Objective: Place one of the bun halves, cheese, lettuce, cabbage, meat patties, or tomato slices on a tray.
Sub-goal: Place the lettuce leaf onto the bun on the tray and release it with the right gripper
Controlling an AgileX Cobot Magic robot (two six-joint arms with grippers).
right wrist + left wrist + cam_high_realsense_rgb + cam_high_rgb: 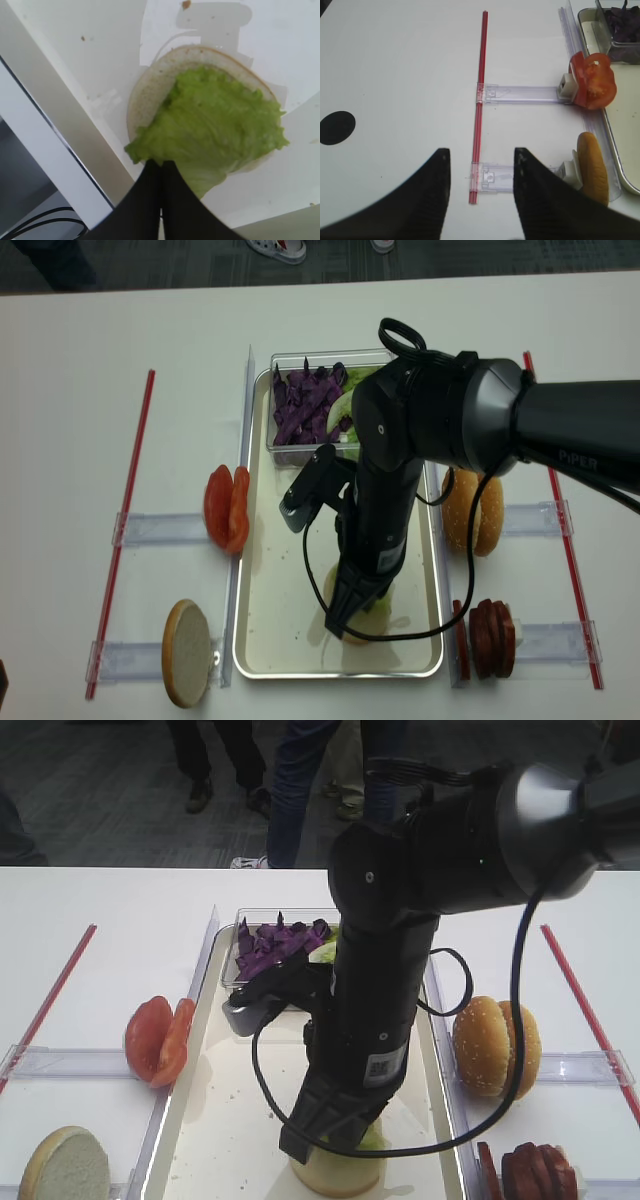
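A bright green lettuce (215, 125) leaf lies on the pale cut face of a bun half (150, 95) near the front of the cream tray (250, 640). My right gripper (161, 162) is shut, its tips pinched on the leaf's near edge; from above, the arm hides most of the leaf and bun (340, 1175). My left gripper (480, 165) hangs open and empty over bare table left of the tray. Tomato slices (158, 1038) and another bun half (65, 1165) stand left of the tray. Bun halves (495, 1045) and meat patties (530, 1170) stand to its right.
A clear tub with purple cabbage (305, 400) and more lettuce (350, 390) sits at the tray's far end. Red strips (480, 100) and clear plastic holders (520, 93) lie on the white table. People's legs stand beyond the far edge.
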